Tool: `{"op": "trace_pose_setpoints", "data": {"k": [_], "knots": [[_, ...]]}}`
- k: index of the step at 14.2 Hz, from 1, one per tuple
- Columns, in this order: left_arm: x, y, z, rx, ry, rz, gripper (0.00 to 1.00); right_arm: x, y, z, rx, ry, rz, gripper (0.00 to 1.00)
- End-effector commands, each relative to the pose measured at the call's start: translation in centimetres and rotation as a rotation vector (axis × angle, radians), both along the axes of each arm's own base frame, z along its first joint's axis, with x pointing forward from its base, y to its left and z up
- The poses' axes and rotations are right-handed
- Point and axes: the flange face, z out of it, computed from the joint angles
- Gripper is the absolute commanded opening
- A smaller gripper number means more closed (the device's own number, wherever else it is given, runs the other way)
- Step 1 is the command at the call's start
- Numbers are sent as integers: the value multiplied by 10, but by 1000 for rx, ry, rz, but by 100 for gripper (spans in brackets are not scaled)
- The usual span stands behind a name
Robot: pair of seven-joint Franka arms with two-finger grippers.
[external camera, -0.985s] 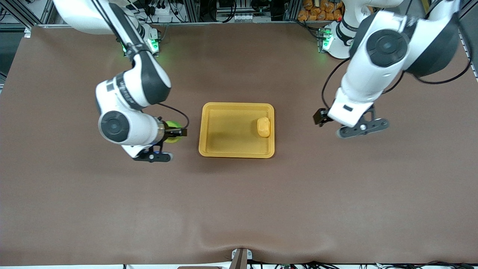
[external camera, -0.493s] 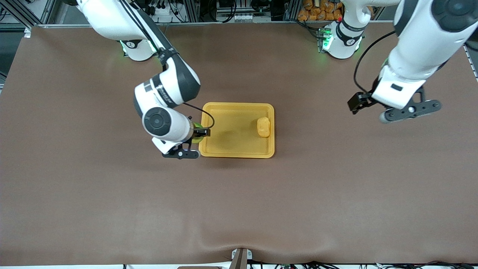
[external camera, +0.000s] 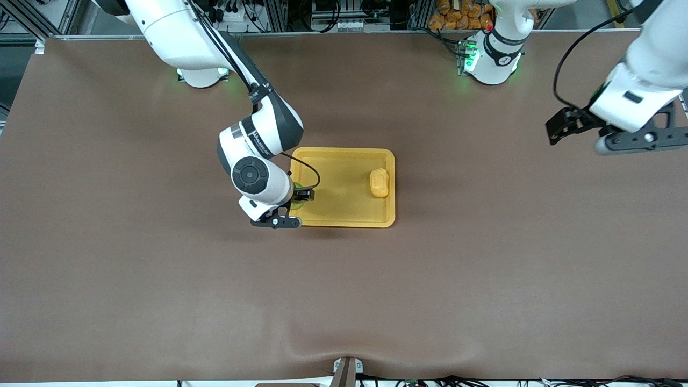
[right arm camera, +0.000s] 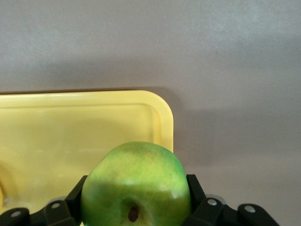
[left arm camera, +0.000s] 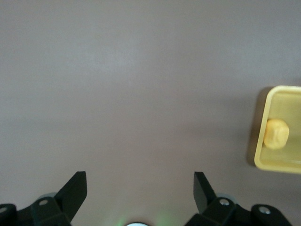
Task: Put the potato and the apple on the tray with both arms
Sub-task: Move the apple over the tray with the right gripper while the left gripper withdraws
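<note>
The shallow rectangular yellow-orange plastic tray (external camera: 341, 187) with rounded corners and a raised rim lies on the brown table cover (external camera: 161, 290), near the middle of the front view. Inside it, the small oblong matte yellow potato (external camera: 379, 183) rests at about three o'clock, close to the rim at the left arm's end of the tray.

The right gripper (external camera: 293, 199), black and two-fingered on its white jointed arm, hangs over the tray at about nine o'clock, just inside the edge at the right arm's end. Its fingers pinch the small round yellow-green apple (right arm camera: 135, 186) from two sides; the right wrist view shows the fruit's dark dimple facing the camera, with the tray's rounded corner and floor beneath it. In the front view only a sliver of green shows beside the wrist.

The left gripper (left arm camera: 140, 188) is moving up and away through the air over bare table cover, at roughly two o'clock from the tray and well apart from it. Its fingers (left arm camera: 75, 188) are spread wide with nothing between them.
</note>
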Motion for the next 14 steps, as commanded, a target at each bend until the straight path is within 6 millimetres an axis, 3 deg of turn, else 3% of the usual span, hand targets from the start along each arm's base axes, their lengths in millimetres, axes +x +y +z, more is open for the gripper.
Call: {"op": "trace_pose_setpoints", "data": {"k": [1, 5, 7, 14], "knots": [[-17, 22, 9, -31, 34, -29, 100, -9, 6, -13, -4, 5, -8, 0], [-29, 45, 16, -41, 80, -69, 100, -29, 6, -37, -33, 47, 5, 0], [-33, 59, 18, -47, 95, -104, 100, -32, 8, -37, -41, 52, -22, 0], [-41, 63, 28, -46, 81, -87, 100, -59, 37, -43, -68, 67, -24, 0]]}}
